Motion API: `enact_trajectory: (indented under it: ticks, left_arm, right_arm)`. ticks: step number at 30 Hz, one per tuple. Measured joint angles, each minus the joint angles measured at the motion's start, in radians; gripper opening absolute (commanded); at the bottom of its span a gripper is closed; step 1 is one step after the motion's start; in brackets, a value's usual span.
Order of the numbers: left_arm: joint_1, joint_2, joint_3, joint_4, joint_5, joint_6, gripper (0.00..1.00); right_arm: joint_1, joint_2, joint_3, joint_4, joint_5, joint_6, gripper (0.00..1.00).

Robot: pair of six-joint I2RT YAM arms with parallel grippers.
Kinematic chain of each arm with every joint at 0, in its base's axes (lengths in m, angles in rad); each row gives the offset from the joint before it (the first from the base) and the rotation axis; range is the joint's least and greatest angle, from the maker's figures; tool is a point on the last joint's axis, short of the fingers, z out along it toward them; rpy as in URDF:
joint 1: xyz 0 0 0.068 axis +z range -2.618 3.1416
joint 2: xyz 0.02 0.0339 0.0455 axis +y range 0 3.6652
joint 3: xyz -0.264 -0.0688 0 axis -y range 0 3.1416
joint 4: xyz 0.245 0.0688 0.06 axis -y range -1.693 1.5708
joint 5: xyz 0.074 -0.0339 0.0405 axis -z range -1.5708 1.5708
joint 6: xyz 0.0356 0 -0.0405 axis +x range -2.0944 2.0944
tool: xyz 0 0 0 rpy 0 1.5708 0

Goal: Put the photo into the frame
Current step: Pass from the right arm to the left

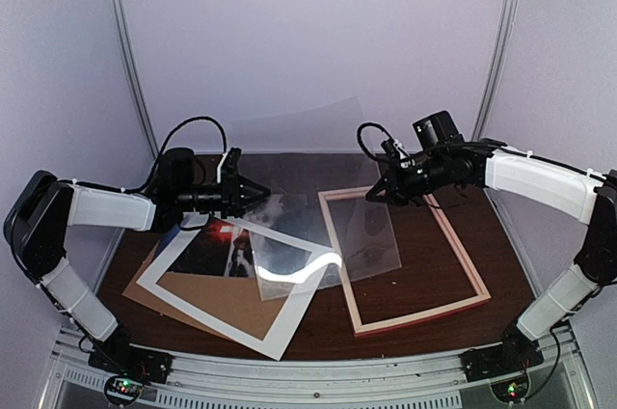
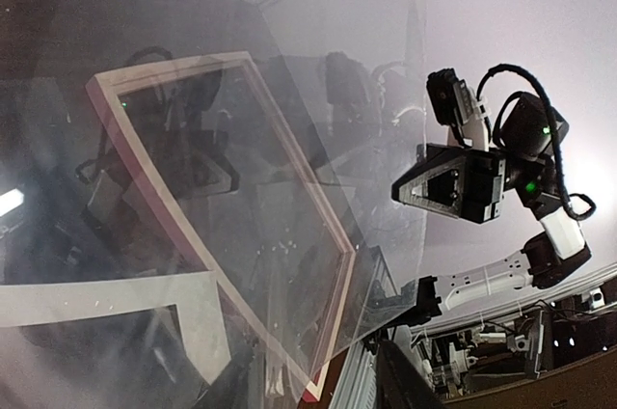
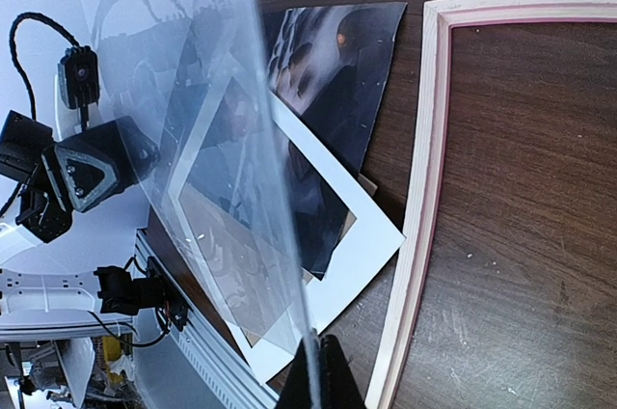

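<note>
Status: early stage. Photo (image 1: 214, 253) is not yet in frame (image 1: 421, 313). Frame is lying flat, with only bare table (image 1: 424, 264) showing inside its rim.

Clear sheet (image 1: 308, 158) is standing raised and tilted over the frame's left rail, spanning between the two arms.

Photo is lying flat just left of the frame, under the white mat (image 1: 207, 318) and on top of the brown cardboard (image 1: 227, 295). Its far part is sticking out from under the mat, close to the frame's left rail but apart from it.

Right gripper (image 1: 378, 193) is hanging over the frame's far-left corner, fingers pressed together on the sheet's edge. It is well above the photo and to its right.

Left gripper (image 1: 258, 195) is hovering left of the frame, above the photo's far end, by the sheet's other edge. Cannot tell whether its fingers are apart or pinching the sheet.

Neither gripper is touching the photo.

Judgement, remaining: deal with the sheet, lift the mat off, move the photo into the frame.
</note>
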State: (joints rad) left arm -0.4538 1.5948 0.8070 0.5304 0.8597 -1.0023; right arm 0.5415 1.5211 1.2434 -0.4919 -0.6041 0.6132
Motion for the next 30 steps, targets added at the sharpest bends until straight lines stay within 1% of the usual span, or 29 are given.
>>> enact_trajectory:
  ticks: [5, 8, 10, 12, 13, 15, 21, 24, 26, 27, 29, 30]
  left_arm:
    - [0.000, 0.000, -0.010, 0.020, -0.002, -0.010, 0.32]
    - [0.000, 0.000, -0.015, 0.023, -0.004, -0.013, 0.24]
    - [0.000, 0.000, -0.016, 0.027, -0.004, -0.018, 0.20]
    - [0.000, 0.000, -0.016, 0.030, -0.004, -0.018, 0.13]
    - [0.000, 0.000, -0.016, 0.030, -0.004, -0.017, 0.08]
    - [0.000, 0.000, -0.016, 0.030, -0.005, -0.022, 0.00]
    - [0.000, 0.000, -0.016, 0.027, -0.007, -0.018, 0.00]
    - [0.000, 0.000, -0.013, 0.005, -0.008, -0.006, 0.00]
    - [0.000, -0.006, -0.003, -0.050, -0.014, 0.014, 0.00]
    - [0.000, -0.015, 0.005, -0.094, -0.018, 0.030, 0.00]
    - [0.000, -0.043, 0.023, -0.184, -0.030, 0.067, 0.00]
    - [0.000, -0.060, 0.034, -0.226, -0.035, 0.088, 0.00]
  right_arm:
    - [-0.008, -0.014, -0.027, 0.015, 0.003, 0.018, 0.00]
    - [-0.010, -0.014, -0.031, 0.024, 0.003, 0.023, 0.00]
    - [-0.010, -0.014, -0.034, 0.027, 0.003, 0.024, 0.00]
    - [-0.010, -0.014, -0.035, 0.031, 0.003, 0.026, 0.00]
    - [-0.010, -0.014, -0.035, 0.034, 0.003, 0.027, 0.00]
    - [-0.010, -0.014, -0.035, 0.041, 0.002, 0.031, 0.00]
    - [-0.011, -0.014, -0.051, 0.060, 0.002, 0.045, 0.00]
    - [-0.011, -0.014, -0.061, 0.064, 0.002, 0.047, 0.11]
    - [-0.011, -0.014, -0.063, 0.063, 0.006, 0.043, 0.21]
    - [-0.012, -0.014, -0.062, 0.062, 0.010, 0.043, 0.27]
    - [-0.013, -0.014, -0.059, 0.050, 0.026, 0.032, 0.42]
    - [-0.014, -0.014, -0.054, 0.035, 0.036, 0.016, 0.49]
